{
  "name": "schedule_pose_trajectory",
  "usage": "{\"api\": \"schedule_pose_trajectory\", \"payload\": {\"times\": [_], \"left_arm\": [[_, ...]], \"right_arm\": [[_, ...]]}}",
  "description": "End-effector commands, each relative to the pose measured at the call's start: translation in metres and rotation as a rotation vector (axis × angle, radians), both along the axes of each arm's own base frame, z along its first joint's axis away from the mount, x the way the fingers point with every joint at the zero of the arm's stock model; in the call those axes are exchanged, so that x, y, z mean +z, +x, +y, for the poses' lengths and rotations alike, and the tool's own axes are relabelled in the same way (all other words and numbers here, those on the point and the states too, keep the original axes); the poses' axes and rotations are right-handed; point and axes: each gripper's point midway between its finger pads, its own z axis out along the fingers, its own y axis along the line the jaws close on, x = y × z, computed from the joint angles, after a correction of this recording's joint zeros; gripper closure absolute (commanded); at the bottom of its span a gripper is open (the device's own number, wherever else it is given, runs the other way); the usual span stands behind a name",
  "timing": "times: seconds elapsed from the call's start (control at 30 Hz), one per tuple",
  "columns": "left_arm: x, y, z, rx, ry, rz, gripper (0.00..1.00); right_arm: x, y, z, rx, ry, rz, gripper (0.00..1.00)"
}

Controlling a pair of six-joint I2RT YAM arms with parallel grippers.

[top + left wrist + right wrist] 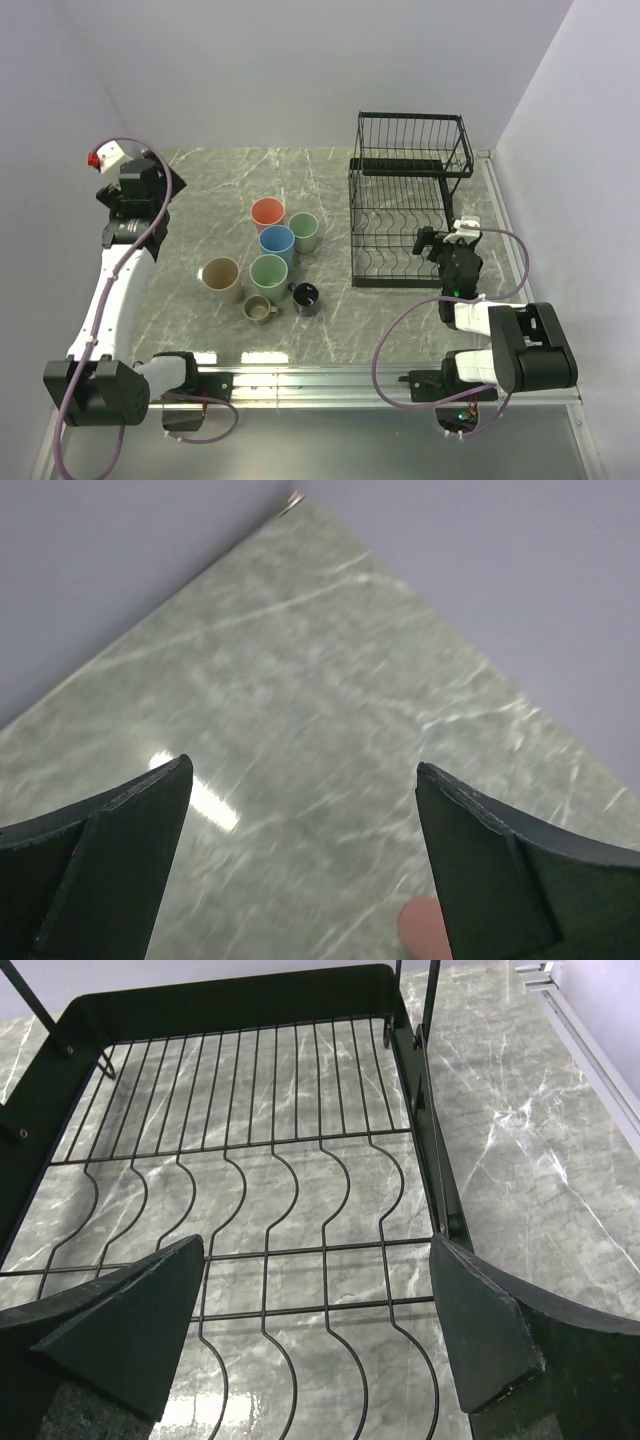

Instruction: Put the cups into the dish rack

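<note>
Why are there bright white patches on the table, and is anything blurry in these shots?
Top view: light glares in white patches along the near edge of the table. Left wrist view: a bright streak between the fingers, plus a pink blob at the bottom, too blurred to identify. Right wrist view: dish rack wires are sharp.

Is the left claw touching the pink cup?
Apart. In the top view a wide stretch of bare table lies between the left gripper and the pink cup.
</note>
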Motion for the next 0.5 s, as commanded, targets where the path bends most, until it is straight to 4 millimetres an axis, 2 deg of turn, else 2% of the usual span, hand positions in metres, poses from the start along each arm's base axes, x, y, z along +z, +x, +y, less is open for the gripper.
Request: {"api": "schedule_pose_trajectory", "payload": {"times": [0.0, 0.1, 0.13, 0.2, 0.27, 0.3, 0.33, 0.4, 0.43, 0.47], "left_arm": [[-0.010, -0.036, 0.002, 0.076, -0.070, 0.082, 0.01], [-0.023, -0.053, -0.012, 0.001, -0.105, 0.138, 0.01], [-0.024, -0.066, -0.016, -0.010, -0.122, 0.151, 0.01], [-0.026, -0.077, -0.022, -0.026, -0.154, 0.145, 0.01], [-0.009, -0.088, -0.029, -0.087, -0.148, 0.065, 0.01], [-0.018, -0.099, -0.020, -0.028, -0.146, 0.064, 0.01], [-0.011, -0.114, -0.020, 0.035, -0.237, -0.013, 0.01], [-0.008, -0.120, -0.022, -0.024, -0.173, -0.054, 0.01], [0.009, -0.131, -0.019, -0.029, -0.143, -0.128, 0.01], [0.018, -0.138, -0.013, -0.007, -0.115, -0.165, 0.00]], "right_arm": [[0.027, 0.009, -0.004, -0.021, 0.010, -0.087, 0.00], [0.027, 0.009, -0.004, -0.023, 0.011, -0.088, 0.00], [0.027, 0.009, -0.003, -0.018, 0.011, -0.090, 0.00], [0.027, 0.009, -0.004, -0.021, 0.008, -0.090, 0.00], [0.027, 0.009, -0.004, -0.021, 0.010, -0.087, 0.00], [0.028, 0.010, -0.003, -0.020, 0.011, -0.090, 0.00], [0.027, 0.009, -0.003, -0.018, 0.010, -0.087, 0.00], [0.026, 0.009, -0.004, -0.021, 0.009, -0.085, 0.00], [0.026, 0.009, -0.003, -0.020, 0.011, -0.084, 0.00], [0.026, 0.010, -0.003, -0.020, 0.009, -0.084, 0.00]]}}
